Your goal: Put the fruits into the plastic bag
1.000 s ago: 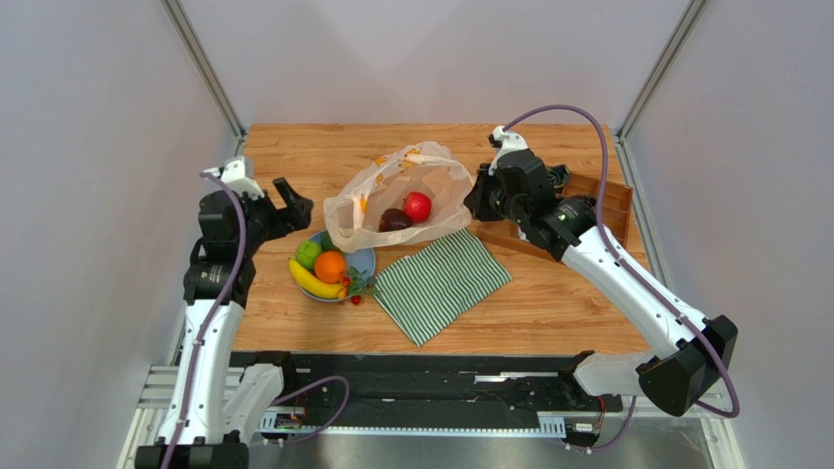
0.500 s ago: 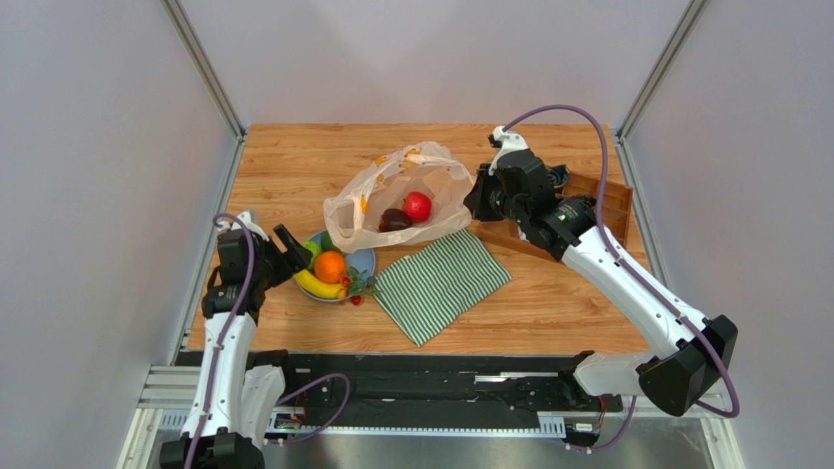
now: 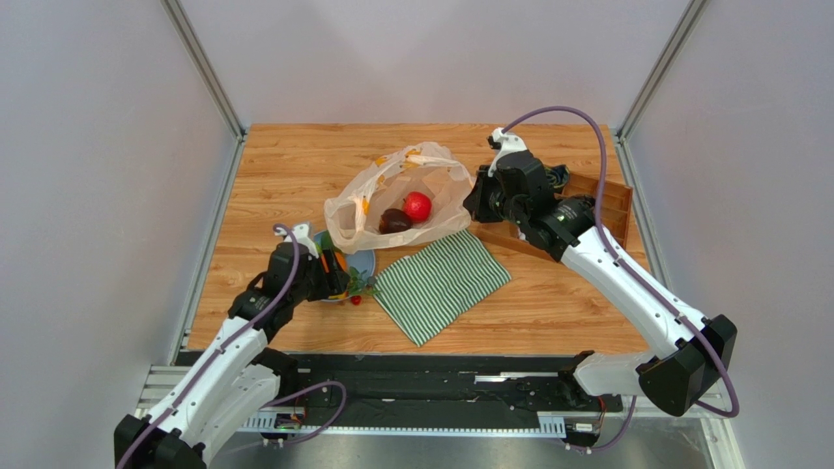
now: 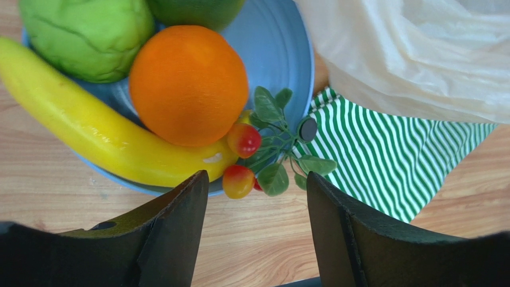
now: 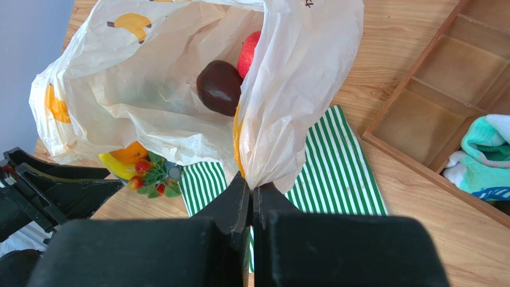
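Note:
A blue plate [image 4: 281, 54] holds a yellow banana [image 4: 90, 140], an orange [image 4: 188, 84], a green cabbage-like piece and red berries with leaves [image 4: 242, 161]. My left gripper [image 4: 257, 185] is open, just above the plate's near rim with the berries between its fingers; it covers most of the plate in the top view [image 3: 328, 274]. The translucent plastic bag [image 3: 392, 195] holds a red apple [image 3: 417, 206] and a dark purple-brown fruit [image 3: 394, 220]. My right gripper [image 5: 252, 186] is shut on the bag's edge [image 5: 269, 161] and holds it open.
A green-striped cloth [image 3: 440, 283] lies right of the plate, partly under the bag. A wooden compartment tray [image 5: 443, 101] with rolled socks [image 5: 488, 155] sits at the right. The table's near edge is just below the plate.
My left arm swung down and right from the table's left side to hover over the plate. The right arm and bag have not moved.

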Controlling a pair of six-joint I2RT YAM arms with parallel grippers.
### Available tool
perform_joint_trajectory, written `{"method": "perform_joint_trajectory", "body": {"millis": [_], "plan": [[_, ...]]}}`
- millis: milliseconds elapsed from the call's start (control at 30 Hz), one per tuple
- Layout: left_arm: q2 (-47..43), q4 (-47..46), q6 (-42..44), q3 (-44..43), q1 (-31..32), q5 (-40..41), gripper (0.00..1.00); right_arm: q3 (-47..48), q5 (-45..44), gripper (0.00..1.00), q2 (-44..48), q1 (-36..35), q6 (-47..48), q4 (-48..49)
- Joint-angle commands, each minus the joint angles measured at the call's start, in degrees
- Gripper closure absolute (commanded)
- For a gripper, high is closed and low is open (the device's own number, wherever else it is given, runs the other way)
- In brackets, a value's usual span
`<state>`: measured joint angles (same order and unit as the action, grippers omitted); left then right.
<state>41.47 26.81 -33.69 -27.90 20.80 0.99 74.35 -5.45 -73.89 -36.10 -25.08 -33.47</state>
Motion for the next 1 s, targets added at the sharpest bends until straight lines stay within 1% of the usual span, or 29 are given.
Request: {"method": "perform_joint_trajectory", "body": {"millis": [0, 100, 167, 267, 367, 467, 633, 733, 967], "plan": [[4.22, -4.92, 5.02, -3.82, 6.61, 5.4, 0.31, 0.1, 0.62, 1.0, -0.03, -0.29, -0.58, 2.36], [10.45, -5.62, 8.1, -6.02, 11.62, 7.44, 0.31, 0.1, 0.62, 1.0, 0.15, -0.2, -0.76, 2.27], [12.57, -7.03, 8.82, -7.07, 14.78, 7.71, 0.31, 0.1, 0.71, 1.0, 0.15, -0.29, -0.76, 2.27], [16.26, -7.65, 9.43, -8.83, 17.95, 10.34, 0.31, 0.36, 0.45, 1.0, 0.15, -0.2, -0.67, 1.66], [19.08, -7.47, 9.87, -9.89, 19.63, 12.53, 0.32, 0.27, 0.09, 1.0, 0.5, -0.2, -0.58, 1.4], [21.71, -6.24, 9.96, -10.33, 20.25, 15.09, 0.33, 0.27, -0.17, 1.0, 0.85, -0.38, -0.58, 1.22], [24.44, -5.28, 9.09, -9.8, 21.21, 15.0, 0.36, 0.27, 0.09, 1.0, 0.59, -0.29, -0.76, 1.31], [24.62, -4.48, 8.21, -9.19, 21.74, 15.44, 0.37, 0.19, 0.18, 1.0, 0.67, -0.29, -0.85, 1.48], [23.74, -5.89, 7.94, -8.05, 21.83, 14.12, 0.4, -0.17, 1.32, 1.0, 0.24, -0.2, -1.46, 2.27]]}}
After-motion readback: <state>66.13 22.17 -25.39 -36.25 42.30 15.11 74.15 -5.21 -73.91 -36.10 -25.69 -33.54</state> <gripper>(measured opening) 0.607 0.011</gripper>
